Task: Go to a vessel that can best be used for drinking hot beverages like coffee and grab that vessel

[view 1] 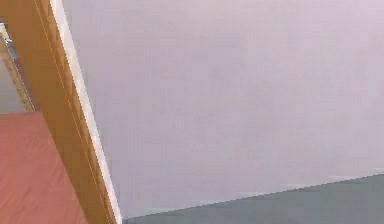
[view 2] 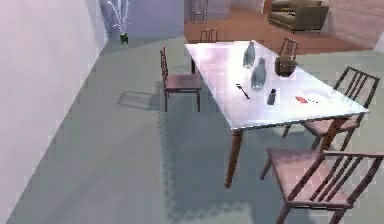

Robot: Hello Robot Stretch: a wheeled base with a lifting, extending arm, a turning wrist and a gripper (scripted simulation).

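The forward view looks ahead and down, very close to a pale wall (view 1: 230, 90) beside a wooden door frame (view 1: 55, 100). The arm side view looks down across grey-green floor (view 2: 100, 150) to a near tabletop (view 2: 215, 75). Both show that floor.

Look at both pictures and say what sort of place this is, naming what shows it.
Probably a dining area in a house: a long white table with wooden chairs around it, two bottles standing on it, and a sofa in the room beyond.
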